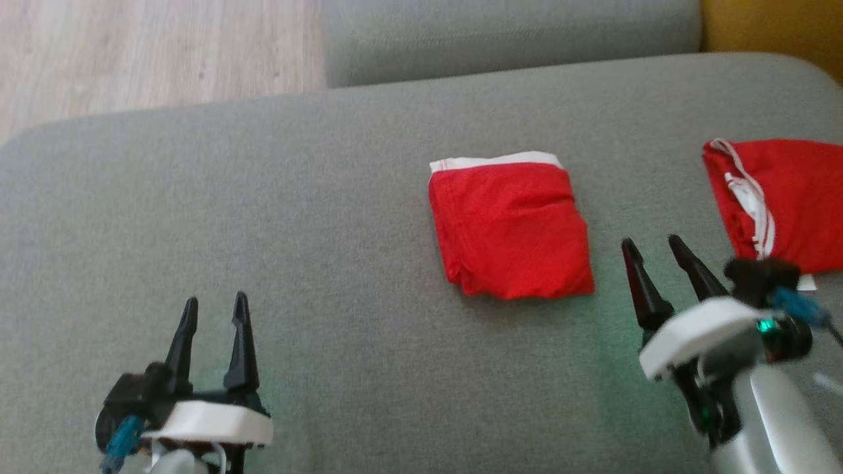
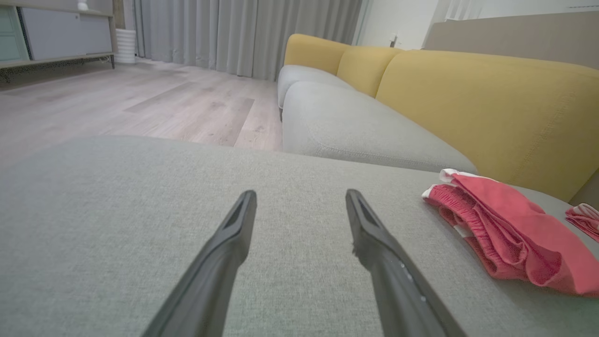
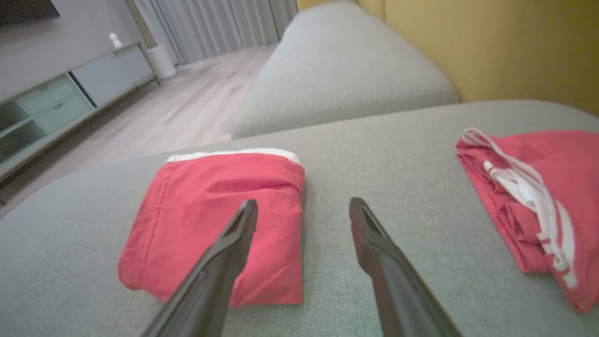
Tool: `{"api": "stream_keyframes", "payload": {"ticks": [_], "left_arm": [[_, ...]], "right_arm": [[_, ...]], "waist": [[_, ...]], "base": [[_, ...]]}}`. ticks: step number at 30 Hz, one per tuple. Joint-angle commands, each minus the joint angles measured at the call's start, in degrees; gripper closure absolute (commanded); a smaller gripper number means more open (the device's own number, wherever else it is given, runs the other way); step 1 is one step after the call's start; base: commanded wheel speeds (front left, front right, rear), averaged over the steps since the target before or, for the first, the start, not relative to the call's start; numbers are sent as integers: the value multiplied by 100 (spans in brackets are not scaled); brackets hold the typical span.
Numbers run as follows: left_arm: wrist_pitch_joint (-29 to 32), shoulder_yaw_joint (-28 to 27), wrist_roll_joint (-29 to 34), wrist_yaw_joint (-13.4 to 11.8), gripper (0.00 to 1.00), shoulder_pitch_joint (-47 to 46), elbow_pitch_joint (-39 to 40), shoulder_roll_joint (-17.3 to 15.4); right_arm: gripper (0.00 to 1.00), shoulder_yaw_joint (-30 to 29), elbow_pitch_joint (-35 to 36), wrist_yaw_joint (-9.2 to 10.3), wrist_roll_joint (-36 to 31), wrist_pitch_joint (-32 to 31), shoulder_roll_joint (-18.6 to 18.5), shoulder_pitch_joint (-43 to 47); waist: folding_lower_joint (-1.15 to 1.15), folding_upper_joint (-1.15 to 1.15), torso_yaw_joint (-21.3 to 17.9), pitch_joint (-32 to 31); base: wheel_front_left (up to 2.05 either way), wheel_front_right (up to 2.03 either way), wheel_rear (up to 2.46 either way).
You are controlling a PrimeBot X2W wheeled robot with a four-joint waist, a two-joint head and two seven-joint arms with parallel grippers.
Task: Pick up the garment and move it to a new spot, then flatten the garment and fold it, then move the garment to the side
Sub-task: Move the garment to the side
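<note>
- Left claw (image 1: pixel 216 297) at the lower left, both dark fingers spread wide with nothing between them, over bare grey cushion (image 1: pixel 296 197). Arm chopped off by the bottom edge.
- Right claw (image 1: pixel 652 241) at the lower right, also spread wide and empty. Pretty blurry in the head view, so can't say whether the tips touch the fabric below.
- One folded red garment (image 1: pixel 510 227) lying flat mid-cushion, just left of the right claw. White waistband along the far edge, stacked layers peeking out at the near left corner, inside of the fold hidden. Part of its near edge covered by a finger in the right wrist view.
- A second red garment (image 1: pixel 790 204) further right, well apart from the first, with a white drawstring and stripes across it. Cut off by the frame edge and partly hidden behind the right wrist, so full shape hard to make out.
- Count so far: two claws, two red garments.
- Behind those: another grey seat cushion (image 1: pixel 514 39), a yellow backrest (image 1: pixel 770 26), pale wood floor (image 1: pixel 132 52).
- Farthest back, in the left wrist view: grey curtains (image 2: pixel 243 32) and a low cabinet (image 2: pixel 61 32), cropped at the left edge.
</note>
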State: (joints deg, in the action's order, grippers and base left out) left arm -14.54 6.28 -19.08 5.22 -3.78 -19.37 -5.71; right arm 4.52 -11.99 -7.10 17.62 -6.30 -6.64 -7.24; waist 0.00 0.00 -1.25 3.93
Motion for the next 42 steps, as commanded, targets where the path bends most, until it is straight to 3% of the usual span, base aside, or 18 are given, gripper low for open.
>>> {"api": "stream_keyframes", "payload": {"ticks": [1,10,17,18,19,26,33,38,40,42], "left_arm": [[-44,-138,68,-27,0,-330,208,-66],[-21,140,145,-2,0,-884,373,13],[-31,316,159,18,0,-1098,253,84],[-32,327,155,20,0,-1108,226,90],[-33,337,148,23,0,-1115,195,96],[-41,256,100,21,0,-1084,111,44],[-44,33,119,-105,0,-1103,372,-50],[-42,22,209,-126,0,-1218,493,-156],[6,71,283,-146,0,-1327,555,-223],[79,117,321,-144,0,-1410,603,-262]], "right_arm": [[0,115,176,-39,3,-72,-12,-431],[0,-71,-1030,-39,-51,-1579,56,-1856],[0,13,-1998,-39,25,-2317,141,-2219],[77,112,-2023,-39,97,-2395,149,-2232],[100,237,-2008,-39,150,-2444,113,-2239],[100,1161,-1323,-39,504,-2676,-647,-2382],[100,2364,-324,-39,863,-2766,-2047,-3004],[100,2858,-315,-39,1062,-2453,-2847,-3532],[100,3212,-623,-39,1098,-2096,-3232,-3867],[100,3328,-962,-39,1182,-1871,-3356,-4049]], "waist": [[0,0,51,110],[0,0,485,741],[0,0,731,944],[0,0,736,944],[0,0,734,940],[0,0,300,844],[0,0,-579,961],[0,0,-1124,1178],[0,0,-1344,1361],[0,0,-1451,1485]], "base": [[0,0,0],[0,0,0],[0,0,0],[0,0,0],[0,0,0],[0,0,0],[0,0,0],[0,0,0],[0,0,0],[0,0,0]]}}
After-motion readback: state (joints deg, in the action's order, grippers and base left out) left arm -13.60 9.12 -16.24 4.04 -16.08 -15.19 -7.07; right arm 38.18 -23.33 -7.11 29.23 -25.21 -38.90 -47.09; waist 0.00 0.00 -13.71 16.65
